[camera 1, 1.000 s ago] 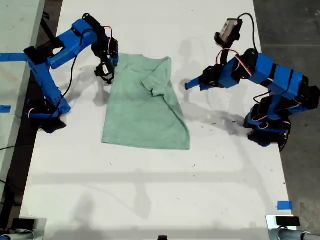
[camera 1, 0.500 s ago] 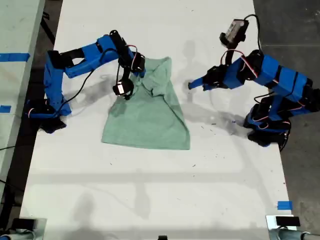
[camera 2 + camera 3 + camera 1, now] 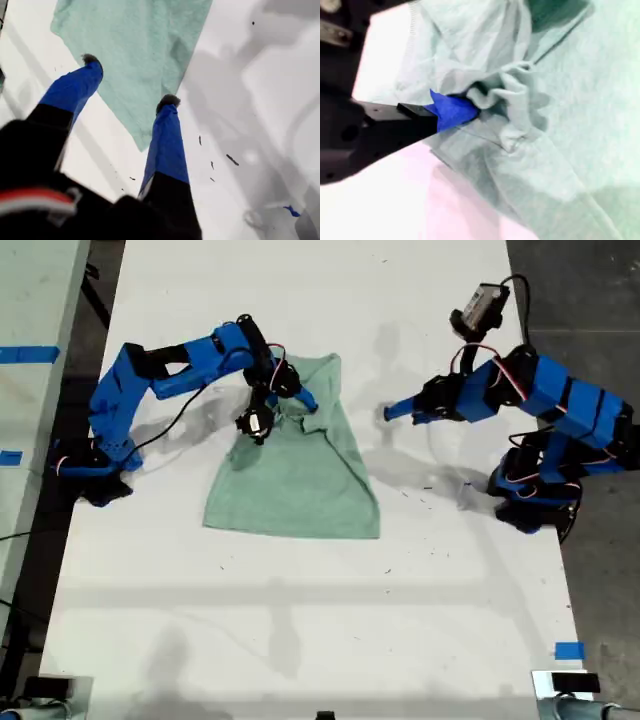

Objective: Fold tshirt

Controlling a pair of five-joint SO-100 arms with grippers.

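Your second gripper [image 3: 300, 397] has swept in from the bare table over the tshirt [image 3: 295, 475] within the last second, and a bunched ridge of fabric now sits right at its blue fingertip [image 3: 451, 111]. It looks clamped on that fold, though the wrist view shows only one finger clearly, so take that with some doubt. The sleeve edge that lay flat is now dragged across the shirt's upper body, so the second side fold is under way. Your first gripper [image 3: 131, 80] hangs with jaws wide and empty, the shirt's edge just beyond its tips.
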